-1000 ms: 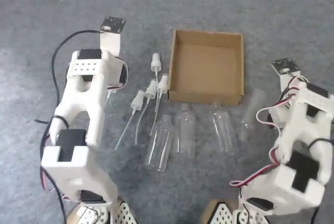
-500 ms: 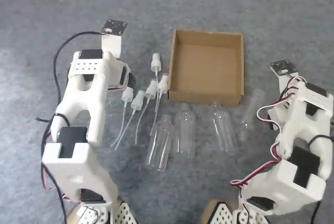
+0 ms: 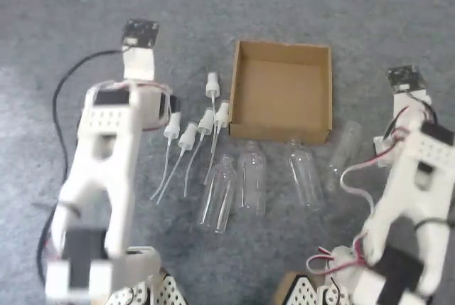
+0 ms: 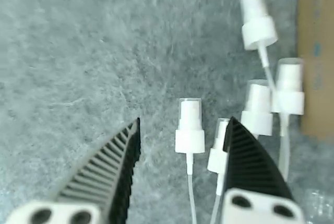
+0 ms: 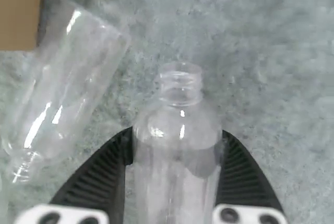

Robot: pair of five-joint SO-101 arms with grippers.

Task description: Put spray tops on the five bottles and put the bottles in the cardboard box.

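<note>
We found the left tool spread either side of a spray top, and the right tool pinching an uncapped bottle near the cardboard box.

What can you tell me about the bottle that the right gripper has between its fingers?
The clear bottle looks like transparent plastic, with a round body, sloping shoulders and a short ridged neck. Its mouth is open and uncapped. It sits between the black ribbed fingers of the right gripper, which press on both sides. Grey carpet shows behind it; a second bottle lies beside it, with a gap between.
</note>
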